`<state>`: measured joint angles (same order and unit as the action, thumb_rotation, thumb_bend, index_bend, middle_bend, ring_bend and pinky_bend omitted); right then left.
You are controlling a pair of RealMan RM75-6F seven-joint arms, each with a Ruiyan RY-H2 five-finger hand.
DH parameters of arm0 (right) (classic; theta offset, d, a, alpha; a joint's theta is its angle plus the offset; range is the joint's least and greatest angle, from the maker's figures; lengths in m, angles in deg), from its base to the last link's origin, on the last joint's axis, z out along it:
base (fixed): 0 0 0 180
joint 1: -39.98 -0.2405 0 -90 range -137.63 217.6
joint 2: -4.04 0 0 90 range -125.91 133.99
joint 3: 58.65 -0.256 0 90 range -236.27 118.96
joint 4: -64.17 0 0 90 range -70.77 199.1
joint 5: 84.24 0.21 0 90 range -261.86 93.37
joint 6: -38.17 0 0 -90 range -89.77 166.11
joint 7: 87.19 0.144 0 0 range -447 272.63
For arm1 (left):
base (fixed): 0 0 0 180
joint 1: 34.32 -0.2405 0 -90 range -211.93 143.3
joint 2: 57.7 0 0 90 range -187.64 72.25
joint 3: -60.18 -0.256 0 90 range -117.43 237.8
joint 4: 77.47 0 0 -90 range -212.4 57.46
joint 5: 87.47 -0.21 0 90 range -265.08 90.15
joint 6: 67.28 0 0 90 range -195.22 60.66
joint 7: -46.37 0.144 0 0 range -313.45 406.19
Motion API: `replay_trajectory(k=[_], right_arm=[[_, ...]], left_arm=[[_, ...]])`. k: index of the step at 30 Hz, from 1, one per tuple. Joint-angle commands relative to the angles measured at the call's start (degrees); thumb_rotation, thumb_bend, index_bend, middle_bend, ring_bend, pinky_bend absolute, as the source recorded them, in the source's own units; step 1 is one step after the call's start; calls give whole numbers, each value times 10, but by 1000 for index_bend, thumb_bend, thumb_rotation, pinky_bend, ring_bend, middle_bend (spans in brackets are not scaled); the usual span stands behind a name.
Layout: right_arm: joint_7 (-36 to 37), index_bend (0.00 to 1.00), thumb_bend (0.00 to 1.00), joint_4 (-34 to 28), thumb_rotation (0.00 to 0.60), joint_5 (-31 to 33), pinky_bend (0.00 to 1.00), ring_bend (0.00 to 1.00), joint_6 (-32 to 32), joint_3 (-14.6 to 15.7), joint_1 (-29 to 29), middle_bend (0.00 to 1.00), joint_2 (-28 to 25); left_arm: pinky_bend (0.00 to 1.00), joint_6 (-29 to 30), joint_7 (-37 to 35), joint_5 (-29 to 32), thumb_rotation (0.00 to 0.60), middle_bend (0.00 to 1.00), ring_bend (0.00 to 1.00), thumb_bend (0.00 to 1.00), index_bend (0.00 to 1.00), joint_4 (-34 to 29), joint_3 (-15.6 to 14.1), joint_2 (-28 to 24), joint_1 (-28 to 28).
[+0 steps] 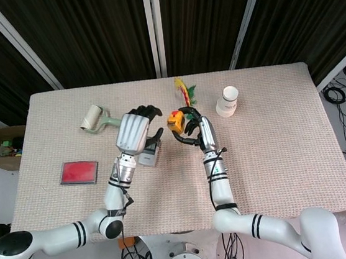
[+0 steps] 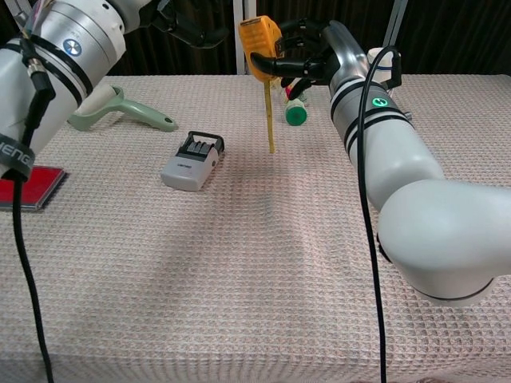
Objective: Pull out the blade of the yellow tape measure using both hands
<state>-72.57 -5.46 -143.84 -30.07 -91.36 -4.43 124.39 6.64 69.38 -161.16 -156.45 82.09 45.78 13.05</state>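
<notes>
My right hand (image 1: pixel 192 126) (image 2: pixel 307 54) grips the yellow tape measure (image 1: pixel 174 120) (image 2: pixel 259 39) and holds it up above the table. A short length of yellow blade (image 2: pixel 270 118) hangs straight down from the case. My left hand (image 1: pixel 135 130) hovers just left of the tape measure with its fingers spread and nothing in them. In the chest view the white left forearm fills the upper left corner and the dark fingers (image 2: pixel 192 29) of the left hand show at the top edge, close beside the case.
A grey stamp (image 1: pixel 149 153) (image 2: pixel 192 163) lies under the left hand. A green lint roller (image 1: pixel 96 119) (image 2: pixel 128 112), a red card (image 1: pixel 78 172) (image 2: pixel 29 187), a white cup (image 1: pixel 226 101) and a green-based feather toy (image 1: pixel 185 92) (image 2: pixel 296 113) sit around the woven tablecloth (image 1: pixel 275 149).
</notes>
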Motion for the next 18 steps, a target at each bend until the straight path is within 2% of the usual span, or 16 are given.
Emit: replay_trajectory(k=[1,18], right_arm=[[0,827,356,1,600,3,669,598,2,-2,0,687,0],[7,827,360,30,600,4,669,597,11,-7,-8,687,12]], left_arm=[[601,4,-7,-1,579,445,435,296,446,5,-2,5,1],[619,-8,-26,10,594,472,462,343,477,26,4,27,19]])
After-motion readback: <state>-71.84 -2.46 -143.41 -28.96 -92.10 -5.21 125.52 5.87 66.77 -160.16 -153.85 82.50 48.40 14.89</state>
